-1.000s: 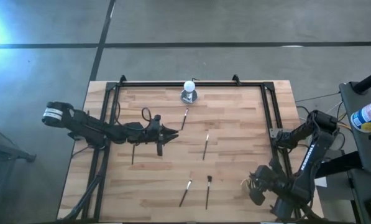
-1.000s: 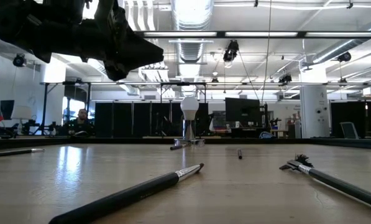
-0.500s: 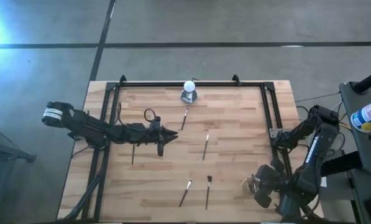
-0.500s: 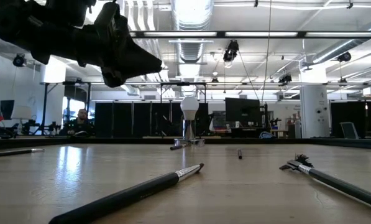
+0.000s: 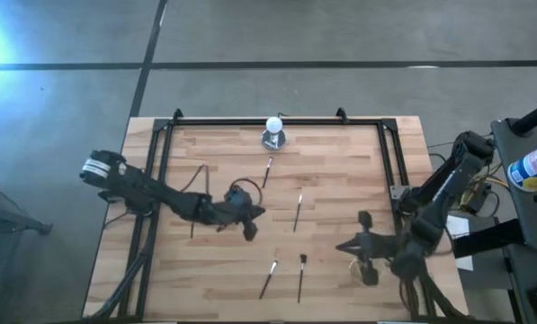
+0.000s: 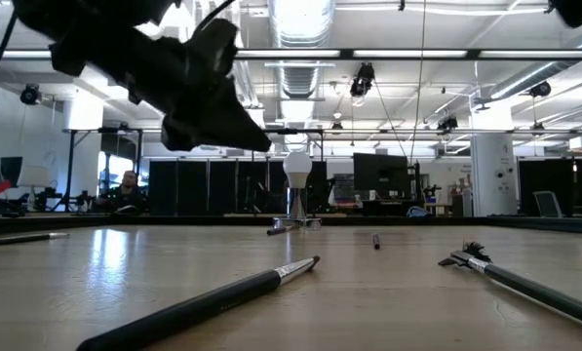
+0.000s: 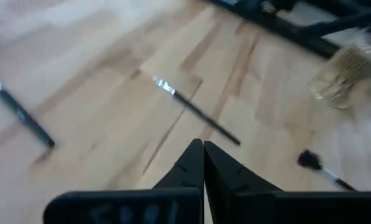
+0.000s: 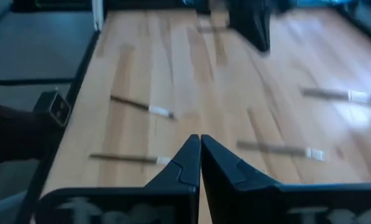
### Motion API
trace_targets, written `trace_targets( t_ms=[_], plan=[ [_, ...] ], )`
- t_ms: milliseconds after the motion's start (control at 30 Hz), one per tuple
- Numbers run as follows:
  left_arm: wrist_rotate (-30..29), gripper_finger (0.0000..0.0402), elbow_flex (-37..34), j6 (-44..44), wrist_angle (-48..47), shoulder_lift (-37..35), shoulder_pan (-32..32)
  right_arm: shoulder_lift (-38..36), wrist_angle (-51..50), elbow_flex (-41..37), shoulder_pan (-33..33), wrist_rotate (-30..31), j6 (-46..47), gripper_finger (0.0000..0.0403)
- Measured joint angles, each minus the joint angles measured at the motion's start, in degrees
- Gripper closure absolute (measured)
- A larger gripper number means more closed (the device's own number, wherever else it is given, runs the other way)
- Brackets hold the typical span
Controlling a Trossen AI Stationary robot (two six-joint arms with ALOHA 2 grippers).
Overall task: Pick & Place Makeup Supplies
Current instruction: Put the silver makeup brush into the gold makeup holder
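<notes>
Left tool (image 5: 251, 227) hangs over the middle of the wooden surface (image 5: 340, 270), its fingers pressed together on nothing. Right tool (image 5: 344, 245) reaches in from the right edge, fingers likewise closed and empty. Makeup brushes lie scattered: one (image 5: 267, 171) near the white ball on a grey base (image 5: 273, 132) at the far edge, one (image 5: 298, 211) at centre, two (image 5: 268, 278) (image 5: 301, 275) near the front edge

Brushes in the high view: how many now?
5 brushes: one near the white ball, one at centre, two side by side farther down, one by the left arm. Arms may hide others.
</notes>
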Motion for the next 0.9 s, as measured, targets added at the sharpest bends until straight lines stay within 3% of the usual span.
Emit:
trace_targets(
  t_ms=[133, 267, 667, 900],
  plan=[
    [-0.95, 0.0395, 8.0, -7.04, -14.14, 3.38, -2.2, -4.07, 14.77, -7.86, -4.09, -0.42, -13.05, 0.0394],
    [-2.83, 0.0385, 16.96, -13.68, -26.51, 7.73, -4.94, -7.67, 21.58, -12.51, -7.25, -0.04, -18.57, 0.0394],
    [-3.17, 0.0298, 47.61, -29.43, -51.96, 27.65, -9.11, -13.76, 29.89, -21.38, -9.53, 0.42, -20.72, 0.0394],
    [-1.17, 0.027, 61.95, -34.93, -57.8, 37.85, -9.43, -14.18, 30.07, -22.2, -9.5, 0.4, -21.09, 0.0394]
  ],
)
